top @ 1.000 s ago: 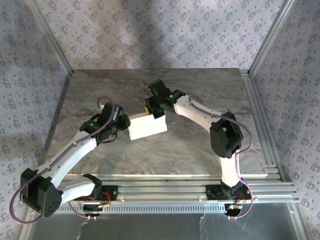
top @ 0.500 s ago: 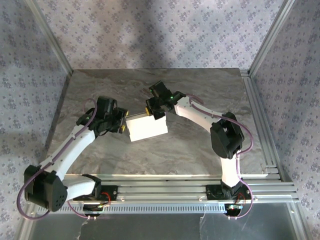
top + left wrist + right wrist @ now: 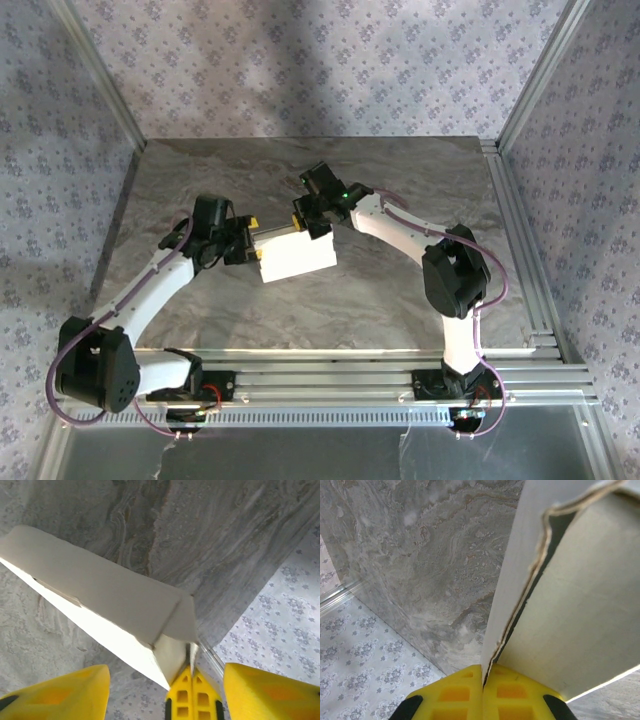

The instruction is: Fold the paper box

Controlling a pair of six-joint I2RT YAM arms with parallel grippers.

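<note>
Rising from the framed rail (image 3: 330, 385) at the near edge, both arms lean inward over the grey marbled table (image 3: 420, 300). The left arm reaches from the near left, and the left gripper (image 3: 250, 243) sits just beside the left end of the paper box (image 3: 297, 257). In the left wrist view its yellow fingers (image 3: 60, 692) stand wide apart, with a corner of the box between them; whether either finger touches the cardboard cannot be told. The box, white and folded into a shallow rectangular shape, lies about mid-table, slightly left of centre, its long side running left to right. One end flap stands partly open in the left wrist view. Just beyond it, the right gripper (image 3: 311, 222) meets the box's far edge, toward the right end. In the right wrist view its jaws are pressed together on a thin cardboard panel, whose cut edge runs straight down between the fingertips (image 3: 455, 690). Farther back, patterned fabric walls (image 3: 300, 70) close the scene.
</note>
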